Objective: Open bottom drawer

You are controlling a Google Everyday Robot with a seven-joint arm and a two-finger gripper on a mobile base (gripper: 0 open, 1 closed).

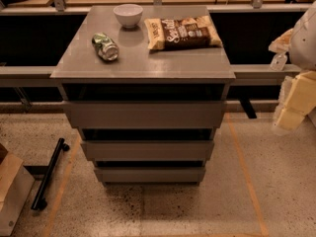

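Gripper (295, 100) cut off at right edge, well apart from bottom drawer (149, 174)

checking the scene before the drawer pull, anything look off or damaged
The green can on the cabinet top is crumpled and lying on its side, left of the chip bag. The bottom drawer looks square. The gripper hangs at the right edge, away from it.

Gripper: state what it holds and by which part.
Nothing, as far as shows: the gripper hangs at the right edge of the view, apart from the bottom drawer.
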